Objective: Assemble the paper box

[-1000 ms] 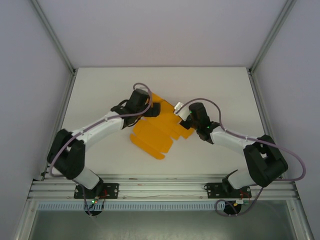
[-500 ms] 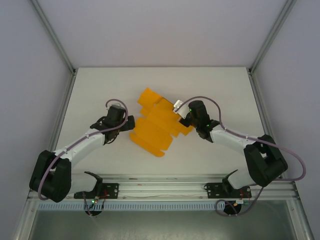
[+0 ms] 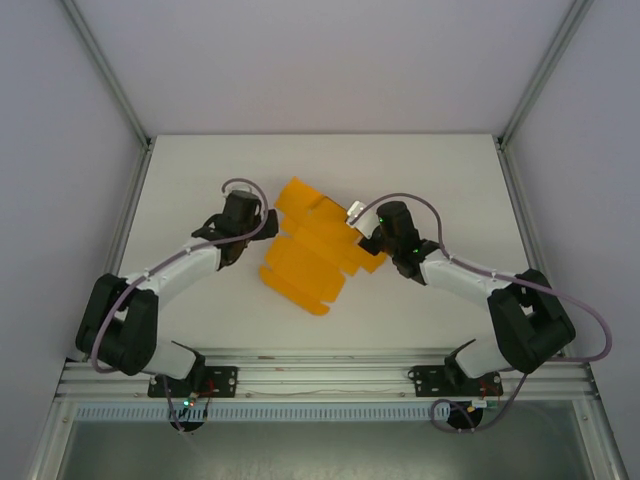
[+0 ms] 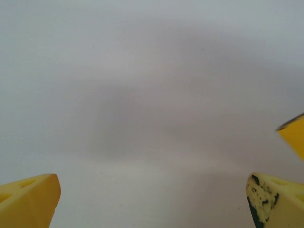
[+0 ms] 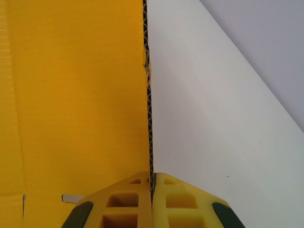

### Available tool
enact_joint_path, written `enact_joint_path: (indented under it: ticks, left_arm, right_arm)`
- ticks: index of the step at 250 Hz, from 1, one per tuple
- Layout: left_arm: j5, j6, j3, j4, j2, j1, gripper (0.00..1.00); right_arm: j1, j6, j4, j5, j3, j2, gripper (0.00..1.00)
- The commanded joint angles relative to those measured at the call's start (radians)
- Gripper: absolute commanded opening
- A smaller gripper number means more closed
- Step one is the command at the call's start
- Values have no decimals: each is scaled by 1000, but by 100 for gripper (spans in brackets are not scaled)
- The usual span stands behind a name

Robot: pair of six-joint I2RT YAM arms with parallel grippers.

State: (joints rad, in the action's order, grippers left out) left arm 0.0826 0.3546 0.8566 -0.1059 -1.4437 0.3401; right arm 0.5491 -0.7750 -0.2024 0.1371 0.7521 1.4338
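Orange: one paper box [image 3: 310, 255], right pincer [image 5: 152, 179] pinching it, left pincer [image 4: 152, 195] agape.

The left wrist view's right edge cuts off the paper box [image 4: 294, 135], leaving one small corner. Its bottom edge cuts short the left pincer [image 4: 152, 204]. In the right wrist view the box runs off top and left.

Top camera looks down from 6 o'clock; wrist cameras, very near, share its table [image 3: 200, 180], the right also the paper box [image 3: 310, 250].
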Motion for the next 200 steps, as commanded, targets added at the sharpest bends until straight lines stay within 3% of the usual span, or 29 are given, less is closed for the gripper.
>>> enact_joint_path:
  ticks: [1,65,100,151,200]
  left_arm:
    - [-138,-83,15,38,-28,7,100]
    - [-245,-127,-14,131,-30,31,100]
    - [-238,-169,-8,145,-50,64,100]
    - [-177,-190,-6,131,-95,107,100]
    - [57,-172,2,114,-147,182,100]
  right_arm:
    - [5,12,-6,12,32,-4,0]
    - [5,14,-10,108,43,-2,0]
    - [5,-2,-12,131,43,-8,0]
    - [5,-22,9,163,57,-33,0]
    - [5,-30,56,195,77,-53,0]
